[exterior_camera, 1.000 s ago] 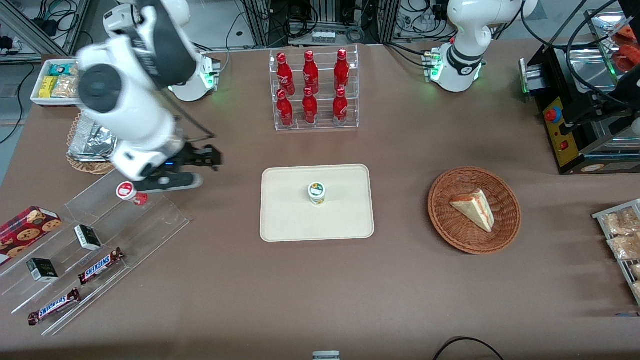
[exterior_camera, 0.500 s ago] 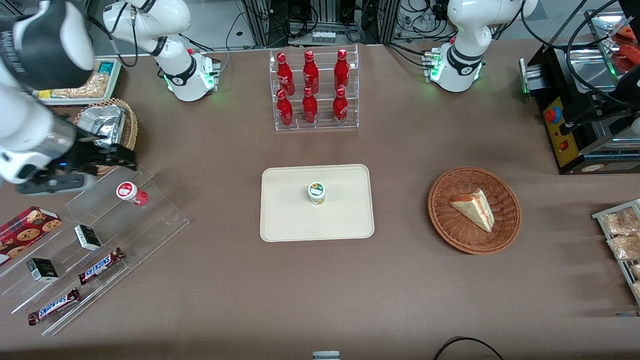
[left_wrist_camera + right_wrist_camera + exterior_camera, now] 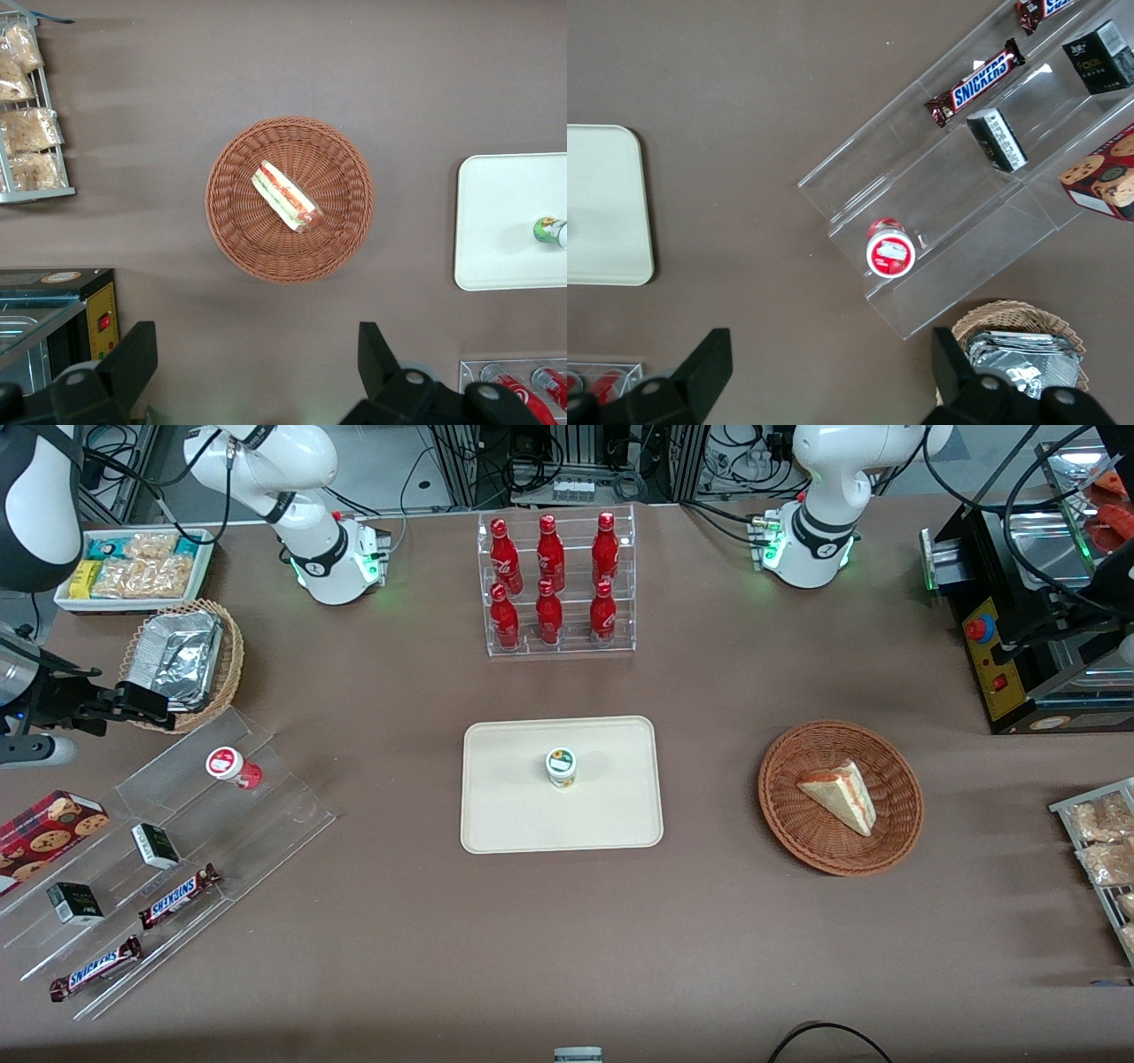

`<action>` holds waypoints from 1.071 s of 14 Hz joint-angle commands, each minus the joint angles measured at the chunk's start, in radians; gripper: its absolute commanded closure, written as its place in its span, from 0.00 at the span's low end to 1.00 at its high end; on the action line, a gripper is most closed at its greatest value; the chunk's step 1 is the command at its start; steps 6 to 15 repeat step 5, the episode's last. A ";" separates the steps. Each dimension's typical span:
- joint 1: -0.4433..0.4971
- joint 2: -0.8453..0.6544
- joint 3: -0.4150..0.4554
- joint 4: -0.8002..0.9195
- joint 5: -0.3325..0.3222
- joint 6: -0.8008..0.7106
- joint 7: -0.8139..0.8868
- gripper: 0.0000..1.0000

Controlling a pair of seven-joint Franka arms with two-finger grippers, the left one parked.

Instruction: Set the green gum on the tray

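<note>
The green gum [image 3: 560, 767], a small white bottle with a green-rimmed lid, stands upright near the middle of the beige tray [image 3: 505, 815]. It also shows in the left wrist view [image 3: 551, 232] on the tray [image 3: 500, 221]. My right gripper [image 3: 146, 701] is open and empty. It hangs far from the tray, toward the working arm's end of the table, beside the foil basket. In the right wrist view the gripper [image 3: 830, 372] has its fingers [image 3: 709, 367] wide apart over bare table. Only a corner of the tray [image 3: 607, 212] shows there, and the gum is out of view.
A clear stepped shelf [image 3: 266, 815] holds a red-lidded bottle [image 3: 225, 764], Snickers bars, small black boxes and a cookie box. A wicker basket with foil [image 3: 182, 660], a white snack tub [image 3: 133, 571], a cola bottle rack [image 3: 554, 584] and a sandwich basket [image 3: 840, 797] stand around.
The right arm has swung away from the tray toward the working arm's end of the table, passing the stepped shelf. The gum has stayed on the tray.
</note>
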 commanded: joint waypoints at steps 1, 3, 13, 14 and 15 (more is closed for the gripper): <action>-0.008 -0.004 0.005 0.029 -0.012 -0.017 -0.008 0.00; -0.014 -0.003 0.002 0.039 -0.013 -0.017 -0.005 0.00; -0.015 0.005 0.001 0.042 -0.012 -0.020 -0.005 0.00; -0.015 0.005 0.001 0.042 -0.012 -0.020 -0.005 0.00; -0.015 0.005 0.001 0.042 -0.012 -0.020 -0.005 0.00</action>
